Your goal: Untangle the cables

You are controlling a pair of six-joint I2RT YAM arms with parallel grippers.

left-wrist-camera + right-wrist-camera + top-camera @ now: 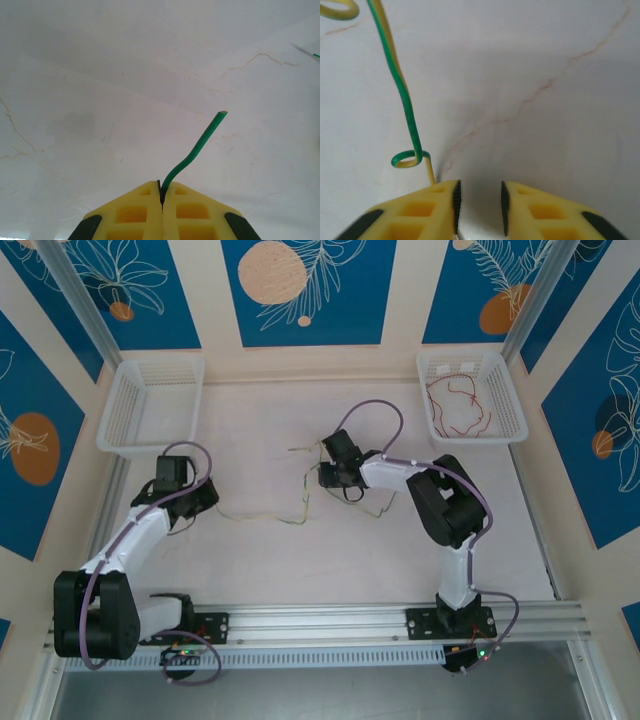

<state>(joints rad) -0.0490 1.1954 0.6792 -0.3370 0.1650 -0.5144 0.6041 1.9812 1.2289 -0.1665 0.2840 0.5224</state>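
Thin wire, striped green + yellow, runs across the counter btw the arms. L jaws fully closed, pinching wire near its end; the tip pokes out past them. R jaws part-open w/ narrow gap, nothing in it. The wire passes just outside one finger, curled in a small loop there. Red wire sits in far-right basket, well apart.
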